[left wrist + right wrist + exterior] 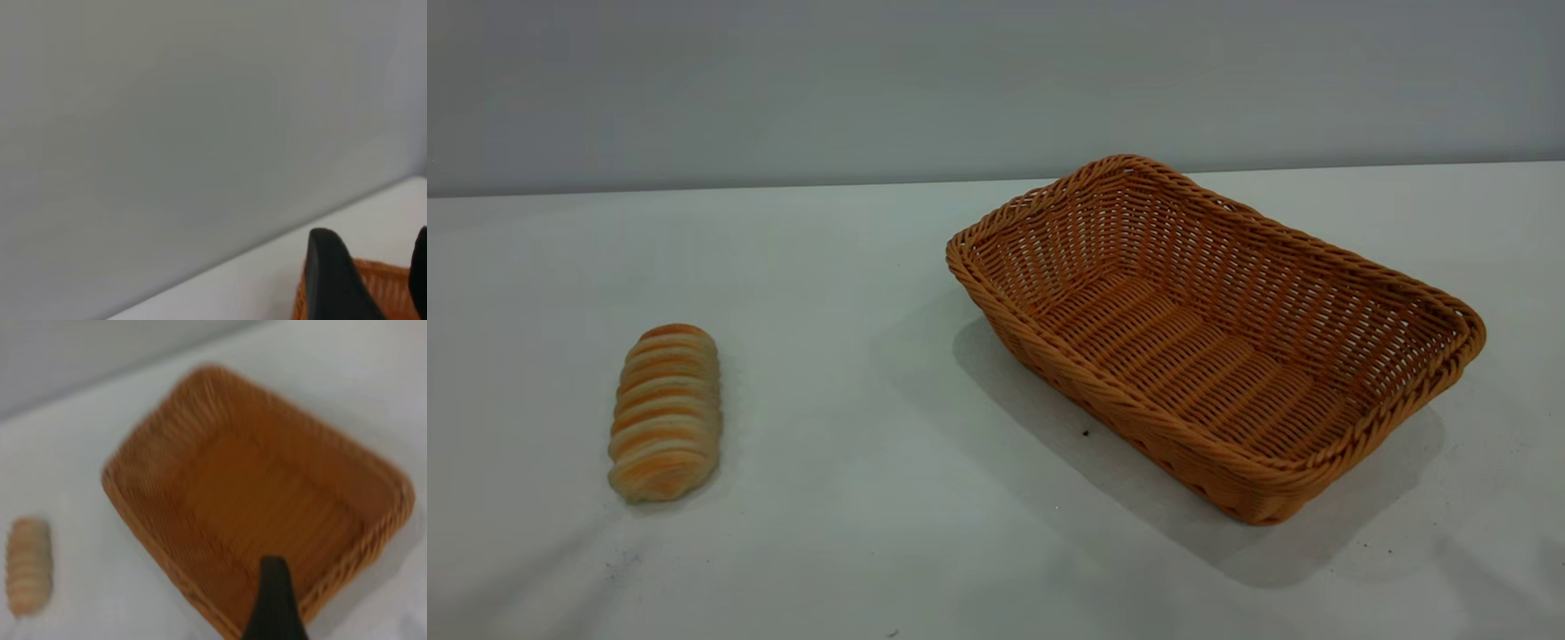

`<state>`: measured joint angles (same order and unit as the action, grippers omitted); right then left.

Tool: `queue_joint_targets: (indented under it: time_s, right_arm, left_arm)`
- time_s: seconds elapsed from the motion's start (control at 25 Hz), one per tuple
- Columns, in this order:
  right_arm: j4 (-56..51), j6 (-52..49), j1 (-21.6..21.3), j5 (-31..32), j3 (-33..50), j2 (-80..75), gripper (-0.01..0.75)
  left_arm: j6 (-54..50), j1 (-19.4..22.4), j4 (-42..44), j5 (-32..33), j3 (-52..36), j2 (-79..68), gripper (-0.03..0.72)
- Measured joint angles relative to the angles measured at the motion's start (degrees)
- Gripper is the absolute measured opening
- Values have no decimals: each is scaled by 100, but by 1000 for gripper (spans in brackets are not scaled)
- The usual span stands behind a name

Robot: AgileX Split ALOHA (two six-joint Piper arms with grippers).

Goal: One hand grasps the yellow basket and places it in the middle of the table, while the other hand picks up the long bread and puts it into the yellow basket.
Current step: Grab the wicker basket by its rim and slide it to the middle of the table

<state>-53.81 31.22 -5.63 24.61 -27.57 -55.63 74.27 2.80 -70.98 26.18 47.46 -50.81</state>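
**Basket and bread untouched; both arms off the work**

Presently the yellow basket [1218, 347] sits empty, right of centre on the table [854, 551]. The long bread [665, 412] lies lower left, well apart. Left end effector [373, 280]: fingers apart, holding nothing. Right end effector [275, 603] hangs above the basket's rim; its opening cannot be judged.
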Motion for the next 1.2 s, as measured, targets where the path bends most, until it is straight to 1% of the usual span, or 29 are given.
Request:
queue_joint_targets:
  time_s: [0.2,0.32,0.56,0.92,1.2]
  right_arm:
    - [-377,447,0,-23,-93,-1104,583]
    - [-437,510,0,2,-290,-1650,583]
    - [-744,555,0,34,-618,-2604,567]
    - [-1425,1171,0,69,-698,-3598,554]
    - [-2291,1910,0,93,-744,-4216,554]
  left_arm:
    - [106,0,11,481,810,-1579,357]
    - [227,0,110,619,1250,-2412,357]
    - [189,0,995,537,1986,-3581,357]
    - [132,0,1230,327,2380,-4638,357]
    - [110,0,1305,279,2620,-5232,357]
